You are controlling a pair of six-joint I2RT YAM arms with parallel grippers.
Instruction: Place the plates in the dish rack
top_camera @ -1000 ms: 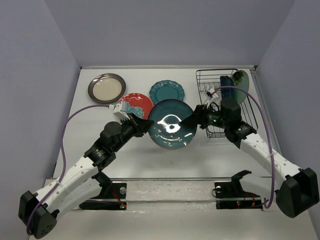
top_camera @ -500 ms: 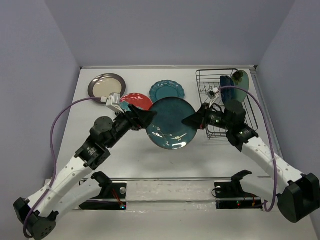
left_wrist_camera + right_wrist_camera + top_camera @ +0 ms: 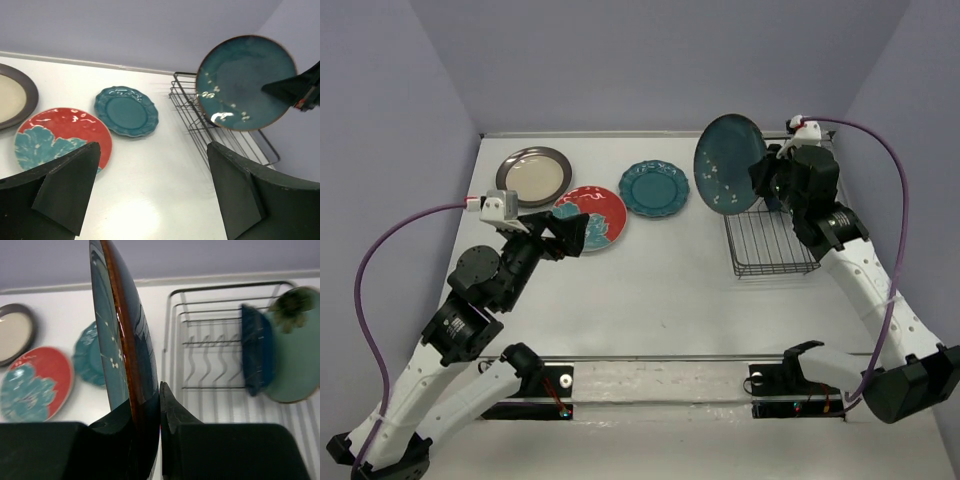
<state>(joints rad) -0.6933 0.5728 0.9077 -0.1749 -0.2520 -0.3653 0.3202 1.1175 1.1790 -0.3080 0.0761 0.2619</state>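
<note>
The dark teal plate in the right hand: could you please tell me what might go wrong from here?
The right hand pinches the dark teal plate only at its rim, held on edge over the dish rack, so it may pivot or slip. Lowered off-line, it could knock the dark blue plate standing in the rack.

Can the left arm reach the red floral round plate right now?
Probably yes: the left arm has its jaws open and empty high above the table, well away from the red floral round plate, and nothing lies on the plate or between the two.
</note>
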